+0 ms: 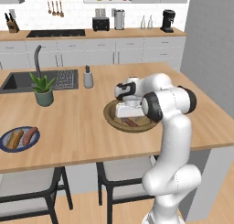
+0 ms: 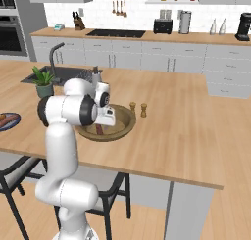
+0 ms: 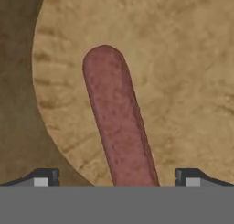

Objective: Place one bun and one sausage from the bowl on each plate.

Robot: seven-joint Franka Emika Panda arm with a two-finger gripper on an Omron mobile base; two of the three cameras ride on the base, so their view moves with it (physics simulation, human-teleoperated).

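Left base view
- Counter (image 1: 82, 122): a wooden island with a sink at its far left.
- Bowl (image 1: 111, 118): wide brown wood, on the counter just in front of the arm's elbow, partly hidden by the arm.
- Sausage (image 1: 131, 123): lies in the bowl, under the white hand.
- Plate (image 1: 5, 144): dark blue, near the counter's left front edge, well apart from the bowl; a bun (image 1: 15, 138) and a second sausage (image 1: 30, 135) lie on it side by side.
- Potted plant (image 1: 43, 89): stands by the sink.

Right base view
- Bowl: the hand reaches down into it.
- Shakers (image 2: 138, 109): two small ones, just beyond the bowl's rim.

Hand view
- Jaws (image 3: 116, 178): spread wide, one tip on each side of the sausage, not touching it.
- Sausage: on the bowl's tan floor, its near end between the tips.
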